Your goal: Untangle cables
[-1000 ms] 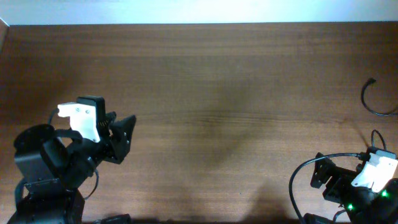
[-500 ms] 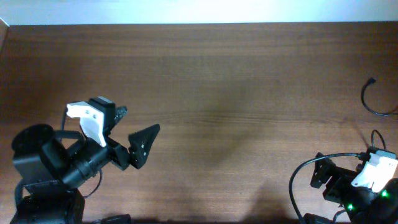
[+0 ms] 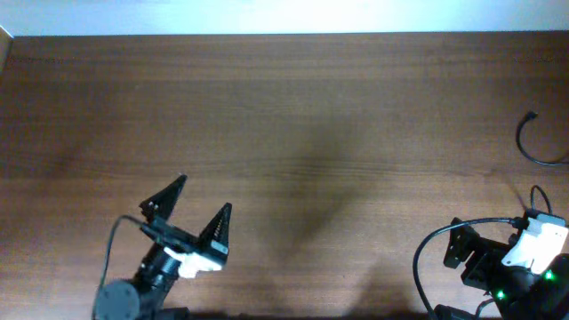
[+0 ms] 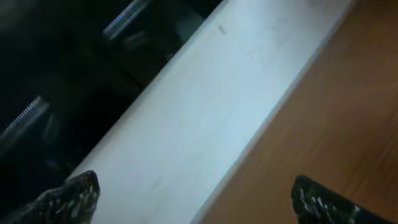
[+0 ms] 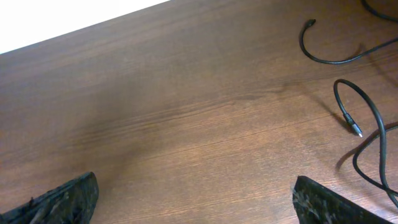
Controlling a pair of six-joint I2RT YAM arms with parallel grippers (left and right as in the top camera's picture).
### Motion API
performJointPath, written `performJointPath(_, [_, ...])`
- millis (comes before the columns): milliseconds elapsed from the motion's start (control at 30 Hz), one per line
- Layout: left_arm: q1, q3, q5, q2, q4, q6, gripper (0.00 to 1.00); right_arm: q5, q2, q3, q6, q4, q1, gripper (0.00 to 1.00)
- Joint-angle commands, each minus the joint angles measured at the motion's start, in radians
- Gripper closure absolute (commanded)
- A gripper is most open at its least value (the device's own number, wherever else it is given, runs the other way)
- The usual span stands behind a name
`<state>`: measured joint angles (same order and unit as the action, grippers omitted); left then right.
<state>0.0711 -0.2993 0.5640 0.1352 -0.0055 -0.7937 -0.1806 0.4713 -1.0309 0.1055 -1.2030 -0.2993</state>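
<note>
A thin black cable (image 3: 531, 148) curves at the table's far right edge. In the right wrist view it is an open loop (image 5: 328, 58) at upper right. A second thin cable (image 5: 368, 109) with a small plug end lies just below it. My right gripper (image 5: 198, 206) is open and empty, high over bare wood, left of both cables. My left gripper (image 3: 192, 212) is open wide and empty at the front left, far from the cables. In the left wrist view the left gripper (image 4: 199, 208) faces the table's far edge and no cable shows.
The right arm (image 3: 524, 258) sits at the front right corner with its own thicker black cord (image 3: 425, 253) looping beside it. A white wall strip (image 4: 205, 112) runs along the table's far edge. Brown wood table (image 3: 311, 133) fills the middle.
My left arm has swung right and backward. Its gripper has turned to point at the far edge, with the fingers now spread wide. The right arm and the cables have not moved.
</note>
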Motion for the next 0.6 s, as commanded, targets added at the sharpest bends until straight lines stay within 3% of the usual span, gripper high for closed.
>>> performJointPath(0, [-0.003, 0.180, 0.024, -0.127, 0.126, -0.020, 0.01, 0.009, -0.004, 0.000, 0.003, 0.001, 0.006, 0.01])
performJointPath(100, [-0.003, 0.234, 0.005, -0.130, 0.177, -0.021, 0.01, 0.009, -0.004, 0.000, 0.003, 0.001, 0.006, 0.01])
performJointPath(267, [-0.003, 0.266, -0.286, -0.130, 0.106, 0.000, 0.01, 0.009, -0.004, 0.000, 0.003, 0.001, 0.006, 0.01])
performJointPath(467, [-0.003, 0.286, -0.539, -0.130, 0.048, 0.481, 0.01, 0.009, -0.004, 0.000, 0.003, 0.001, 0.006, 0.01])
performJointPath(567, [-0.003, 0.291, -0.548, -0.130, -0.079, 0.529, 0.01, 0.009, -0.004, 0.000, 0.003, 0.001, 0.006, 0.01])
